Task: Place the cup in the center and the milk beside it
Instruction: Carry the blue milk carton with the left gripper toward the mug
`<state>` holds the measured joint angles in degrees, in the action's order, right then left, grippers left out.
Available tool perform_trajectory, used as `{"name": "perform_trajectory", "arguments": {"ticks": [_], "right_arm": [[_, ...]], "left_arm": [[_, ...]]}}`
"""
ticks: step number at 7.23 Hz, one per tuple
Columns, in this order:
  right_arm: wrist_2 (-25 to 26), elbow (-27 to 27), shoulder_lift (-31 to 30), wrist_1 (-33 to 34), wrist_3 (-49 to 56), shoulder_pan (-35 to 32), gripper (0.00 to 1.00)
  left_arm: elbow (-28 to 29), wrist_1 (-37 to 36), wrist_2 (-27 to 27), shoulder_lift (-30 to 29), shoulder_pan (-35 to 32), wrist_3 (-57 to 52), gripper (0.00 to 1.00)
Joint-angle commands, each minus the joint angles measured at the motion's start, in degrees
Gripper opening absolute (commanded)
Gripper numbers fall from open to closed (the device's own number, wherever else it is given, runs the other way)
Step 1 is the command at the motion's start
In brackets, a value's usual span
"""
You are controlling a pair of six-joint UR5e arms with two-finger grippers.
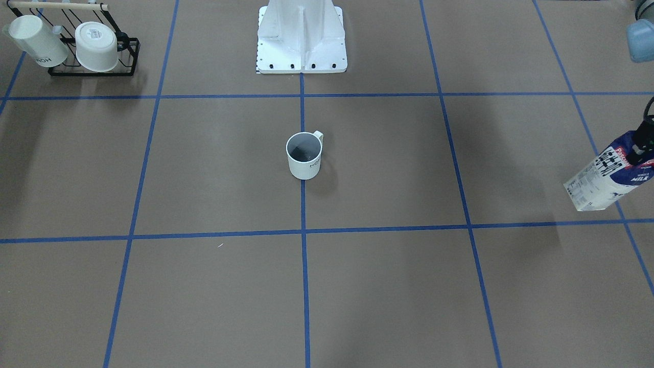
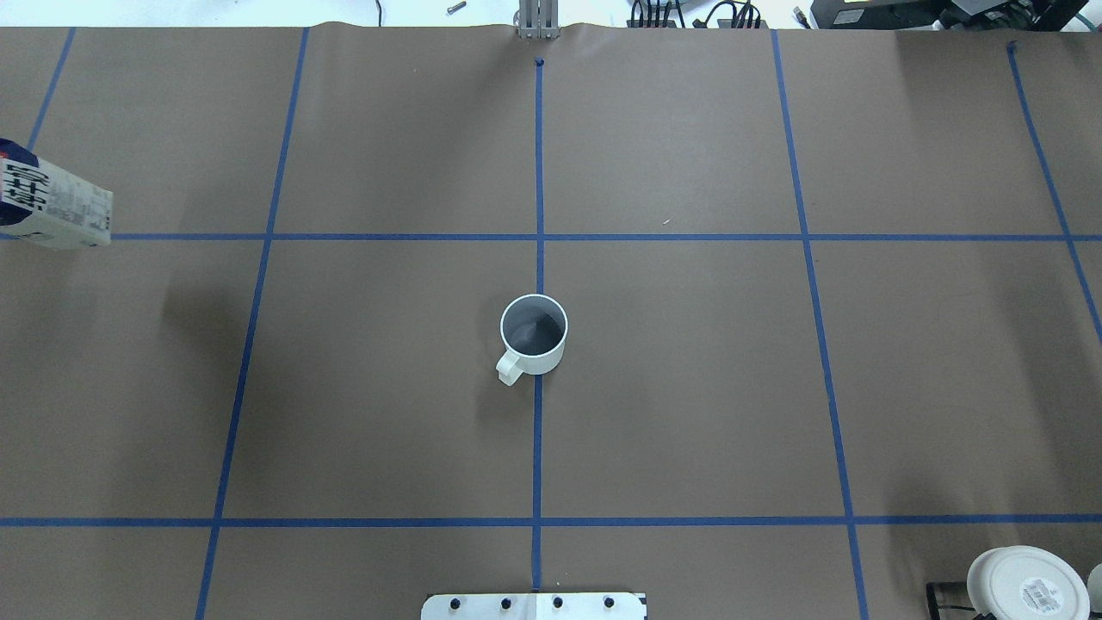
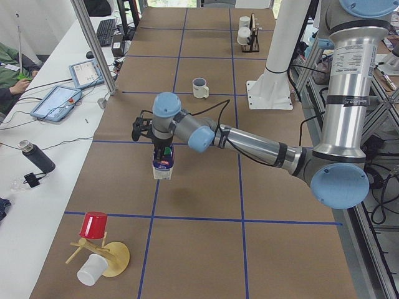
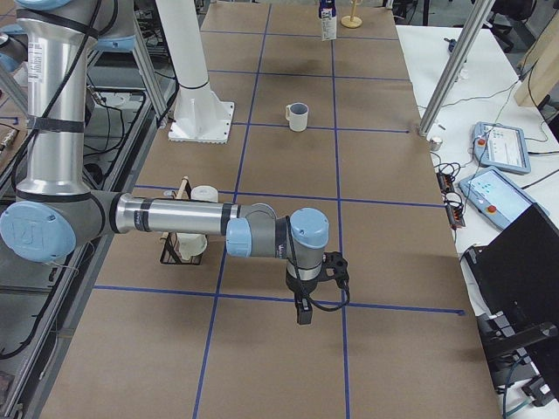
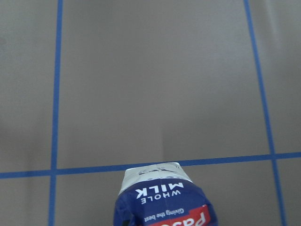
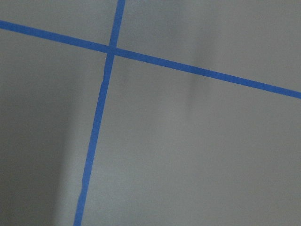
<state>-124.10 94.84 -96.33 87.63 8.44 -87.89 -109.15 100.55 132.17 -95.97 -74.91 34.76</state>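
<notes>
The cup, a small white mug with a dark grey inside, stands upright on the centre blue line; it also shows in the overhead view. The milk, a white and dark blue carton with a red band, hangs above the table at my far left. My left gripper is shut on its top. The left wrist view shows the carton from above. My right gripper hovers over bare table far from both; I cannot tell if it is open or shut.
A black wire rack with two white cups lying on it stands at my near right corner. The robot base sits behind the cup. A wooden stand with a red cup is at the left table end.
</notes>
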Motion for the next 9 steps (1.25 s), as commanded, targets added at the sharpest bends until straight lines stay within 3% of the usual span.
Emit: {"name": "perform_trajectory", "arguments": {"ticks": [1,3,5,7,9], "right_arm": [[0.0,-0.1,0.0,0.0,0.0,0.0,1.0],[0.0,-0.1,0.0,0.0,0.0,0.0,1.0],[0.0,-0.1,0.0,0.0,0.0,0.0,1.0],[0.0,-0.1,0.0,0.0,0.0,0.0,1.0],[0.0,-0.1,0.0,0.0,0.0,0.0,1.0]], "left_arm": [[-5.5,-12.2,-4.2,-9.6,8.2,10.0,0.0],[-5.5,-19.7,-11.5,-19.7,19.2,19.4,0.0],[-2.8,-20.8,-15.8,-26.3,29.3,27.6,0.0],[0.8,-20.7,-19.8,-30.2,34.6,30.8,0.0],[4.5,-20.6,-19.8,-34.9,36.5,33.5,0.0]]}}
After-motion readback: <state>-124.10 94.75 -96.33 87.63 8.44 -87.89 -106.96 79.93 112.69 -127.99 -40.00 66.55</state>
